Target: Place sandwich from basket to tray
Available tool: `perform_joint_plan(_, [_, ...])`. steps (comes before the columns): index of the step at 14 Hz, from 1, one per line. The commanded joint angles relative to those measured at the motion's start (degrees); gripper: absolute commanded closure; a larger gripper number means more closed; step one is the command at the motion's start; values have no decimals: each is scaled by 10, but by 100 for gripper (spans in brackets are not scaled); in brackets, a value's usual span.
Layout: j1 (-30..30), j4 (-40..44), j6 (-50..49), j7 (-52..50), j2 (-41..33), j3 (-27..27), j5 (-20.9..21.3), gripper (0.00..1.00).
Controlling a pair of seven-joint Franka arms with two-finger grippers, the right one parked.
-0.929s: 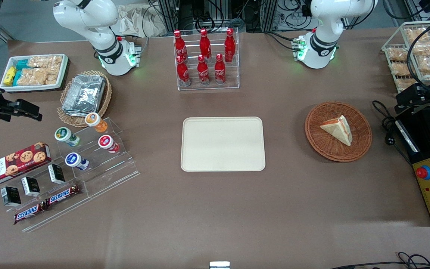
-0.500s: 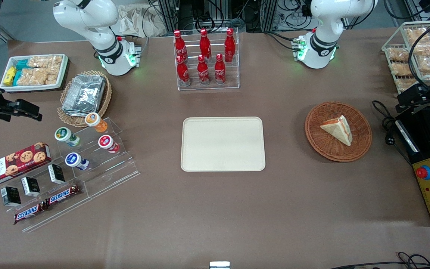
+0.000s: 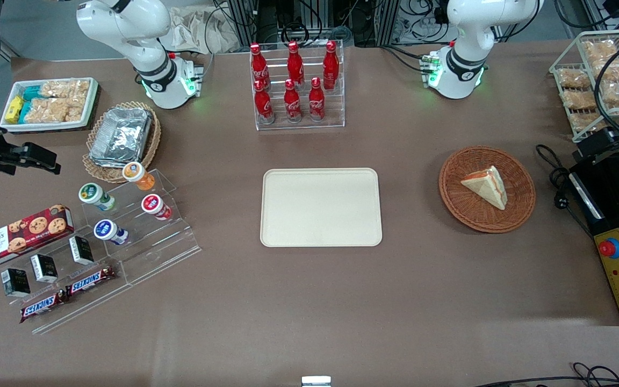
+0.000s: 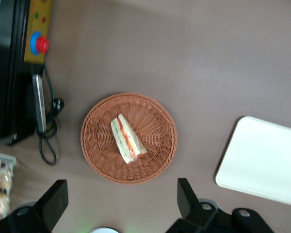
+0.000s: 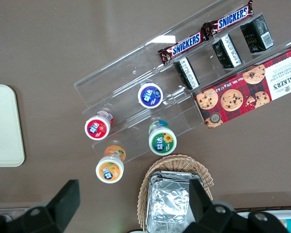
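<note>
The sandwich [image 3: 486, 185], a pale triangular wedge with red and green filling at its cut edge, lies in the round reddish-brown basket [image 3: 452, 199]. The cream tray [image 3: 320, 207] lies flat mid-table, empty, toward the parked arm's end from the basket. My left gripper [image 3: 602, 144] hangs high at the working arm's end of the table, beside the basket and apart from it. In the left wrist view the gripper [image 4: 121, 201] is open wide and empty, with the sandwich [image 4: 127, 140], basket [image 4: 94, 155] and tray [image 4: 262, 155] below it.
A clear rack of red cola bottles [image 3: 296, 86] stands farther from the front camera than the tray. A black control box with a red button [image 3: 618, 258] and a cable [image 3: 556, 177] lie beside the basket. A white wire rack of snack bags [image 3: 594, 75] stands near the gripper.
My left gripper has drifted slightly. The sandwich, basket and tray have not moved.
</note>
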Motion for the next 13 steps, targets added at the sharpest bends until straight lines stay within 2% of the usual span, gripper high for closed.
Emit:
perform_joint_plan(1, [1, -74, 15, -85, -53, -1, 6, 0])
perform_joint_plan(3, [-1, -123, 27, -127, -87, -6, 27, 0])
perform_joint_plan(6, [-5, -204, 66, -194, -139, -16, 32, 0])
perform_joint_plan(10, [-5, -212, 74, -232, -133, -30, 35, 0])
perform_joint_plan(13, [-5, -278, 148, -254, -113, -31, 35, 0])
